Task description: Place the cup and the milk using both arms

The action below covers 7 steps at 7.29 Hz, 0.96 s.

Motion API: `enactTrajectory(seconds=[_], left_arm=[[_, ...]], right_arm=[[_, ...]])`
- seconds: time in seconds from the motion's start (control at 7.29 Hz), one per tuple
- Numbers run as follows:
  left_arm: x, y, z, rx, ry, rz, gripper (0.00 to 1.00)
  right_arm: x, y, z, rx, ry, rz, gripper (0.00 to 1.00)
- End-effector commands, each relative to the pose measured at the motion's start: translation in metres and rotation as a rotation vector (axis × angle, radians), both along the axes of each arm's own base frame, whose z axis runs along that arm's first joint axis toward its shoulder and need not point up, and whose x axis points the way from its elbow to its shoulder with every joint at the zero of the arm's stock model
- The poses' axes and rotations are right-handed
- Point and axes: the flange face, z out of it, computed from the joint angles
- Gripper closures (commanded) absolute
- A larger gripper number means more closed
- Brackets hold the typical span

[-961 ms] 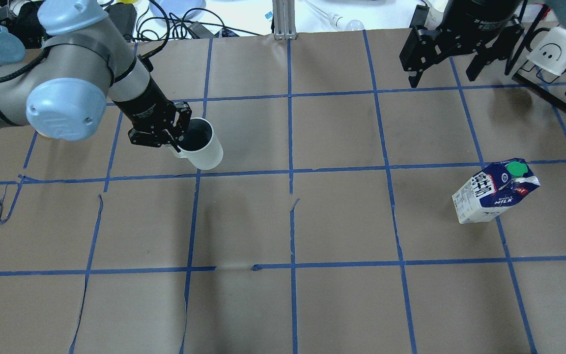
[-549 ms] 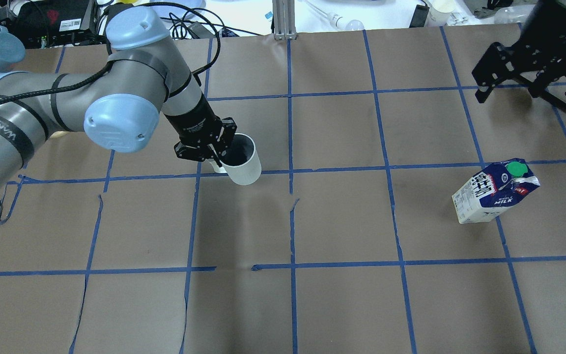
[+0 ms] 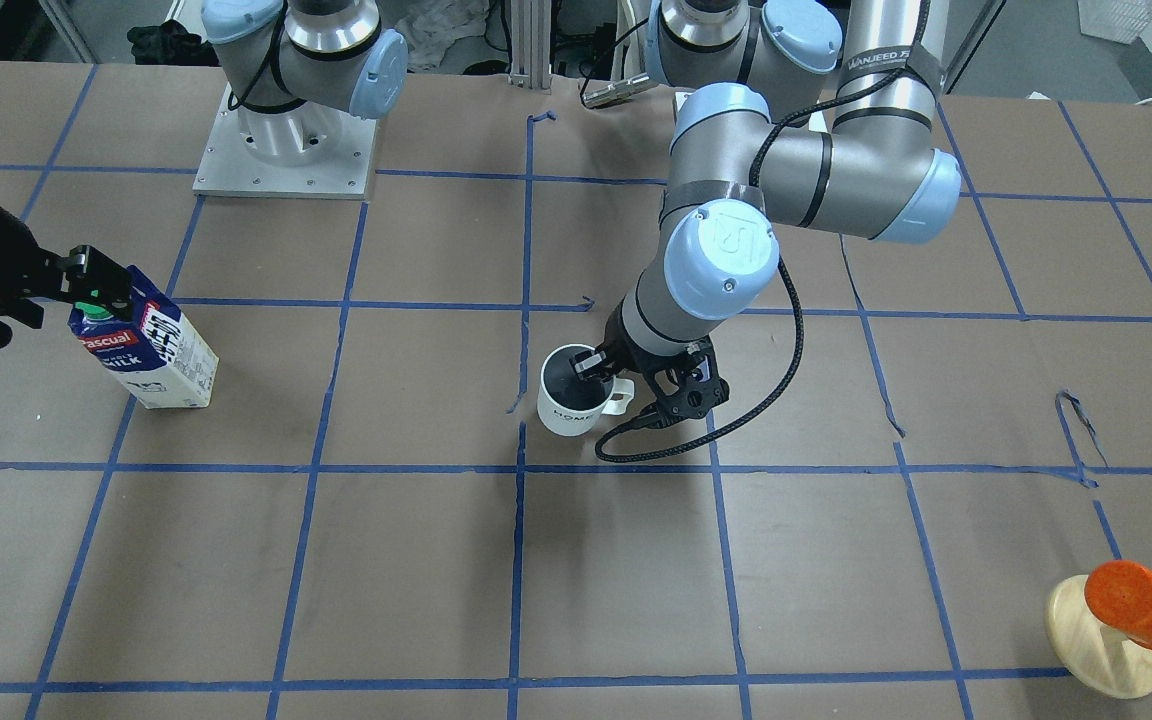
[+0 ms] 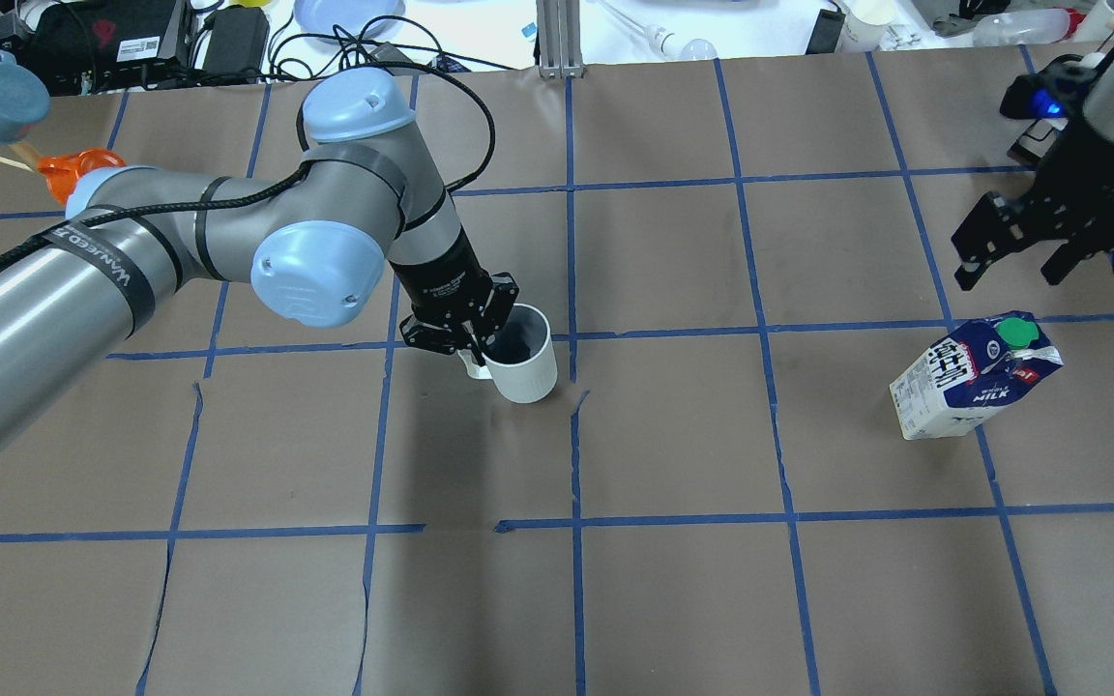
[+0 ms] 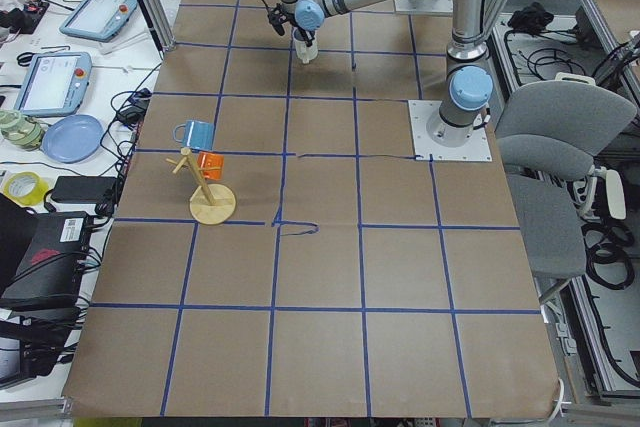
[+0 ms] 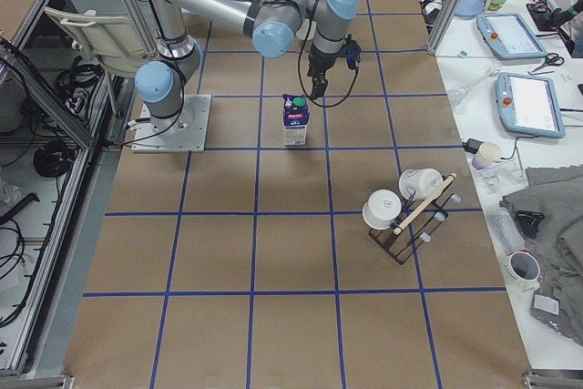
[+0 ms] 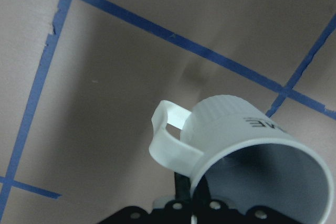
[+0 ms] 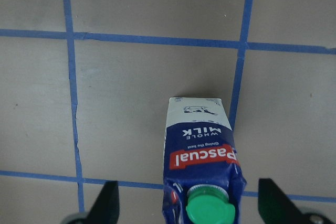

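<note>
On the brown paper table (image 3: pixel 416 580), in the front view, a smooth white cup (image 3: pixel 568 405) with a dark inside, near the middle, just beside one of the blue tape lines (image 3: pixel 316 466). Pinched at the rim by the left gripper (image 3: pixel 593 372), one finger inside, one outside by the handle. Off to that view's left, the milk (image 3: pixel 151 350), a boxy carton with a sloped top, standing up. Just above it the black right gripper (image 3: pixel 36 310), partly cut off by the picture's edge. In a corner, a shiny orange cup (image 3: pixel 1131 603) on a round wooden stand (image 3: pixel 1096 655).

From overhead, a tight pinch on the cup's rim. Hard to tell if the cup's bottom touches the paper. Right gripper's fingers spread wide, near the milk but not touching it.

From the left side, cup tiny and far away; pinch too small to see.

From the right side, milk standing straight, right under the right gripper.

At the left wrist, a ridged cup wall, a loop handle, dark letters cut short. Fingers mostly hidden behind the cup.

At the right wrist, green round cap and red label down at the bottom edge. One black fingertip at each lower corner, wide apart, holding nothing.
</note>
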Motion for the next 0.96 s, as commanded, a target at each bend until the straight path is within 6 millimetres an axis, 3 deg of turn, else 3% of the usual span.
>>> enactTrajectory(seconds=[0.0,0.14,0.27,0.41,0.55,0.69,0.82], left_arm=[[-0.002,0.002,-0.013,0.022,-0.006,-0.008,0.94],[-0.002,0.001,-0.013,0.021,-0.007,-0.004,0.64],[-0.003,-0.002,-0.007,0.005,-0.006,-0.003,0.11],[-0.002,-0.002,0.006,-0.028,-0.003,-0.006,0.00],[0.001,-0.010,0.027,-0.071,0.002,-0.003,0.00],[0.015,-0.033,0.063,-0.140,-0.005,0.008,0.00],[0.046,-0.056,0.094,-0.186,-0.023,0.014,0.00]], right_arm=[[-0.002,0.023,-0.049,0.075,0.065,0.012,0.12],[-0.002,0.025,-0.048,0.075,0.075,0.017,0.12],[-0.003,0.026,-0.049,0.079,0.074,0.022,0.17],[-0.004,0.024,-0.046,0.072,0.078,0.019,0.17],[-0.004,0.023,-0.043,0.066,0.080,0.017,0.12],[-0.005,0.019,-0.036,0.048,0.084,0.015,0.04],[-0.006,0.016,-0.029,0.046,0.086,0.009,0.04]])
